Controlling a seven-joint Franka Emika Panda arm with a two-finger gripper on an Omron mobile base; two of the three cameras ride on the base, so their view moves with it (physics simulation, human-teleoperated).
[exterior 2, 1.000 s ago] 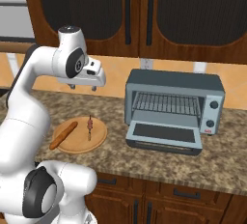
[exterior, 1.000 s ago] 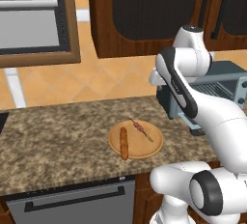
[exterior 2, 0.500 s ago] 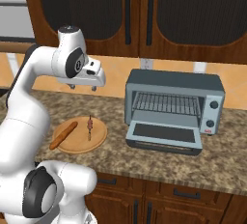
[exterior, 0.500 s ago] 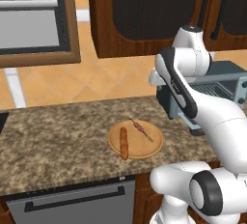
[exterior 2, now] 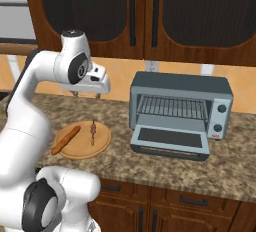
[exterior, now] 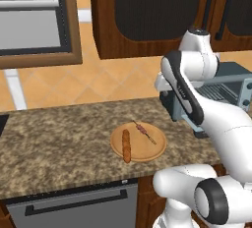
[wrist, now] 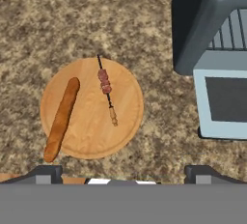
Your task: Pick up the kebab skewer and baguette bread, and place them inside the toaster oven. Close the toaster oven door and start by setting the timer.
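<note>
The kebab skewer [wrist: 107, 91] is seen as a thin dark stick threaded with a few small reddish chunks near its middle and a pale piece toward one end. It lies flat on a round wooden board [wrist: 123, 129], just beside the baguette bread [wrist: 61, 118], a slim orange-brown loaf with rounded ends; the two are apart, not touching. The board rests on the speckled granite tabletop [exterior 2: 160, 168], left of the toaster oven [exterior 2: 181, 112]. The toaster oven is grey-blue, with a wire rack visible inside and two round knobs on its right strip. The toaster oven door [exterior 2: 171, 141] is folded down flat toward the near edge, its dark glass facing up. Dark wooden cabinets [exterior 2: 150, 16] are mounted on the wall above. Nothing lies between board and oven. The white arm is bent high over the tabletop, and the gripper [exterior 2: 86, 95] is held well above the board, pointing down; its dark fingertips [wrist: 47, 173] are spread wide, with nothing between them
</note>
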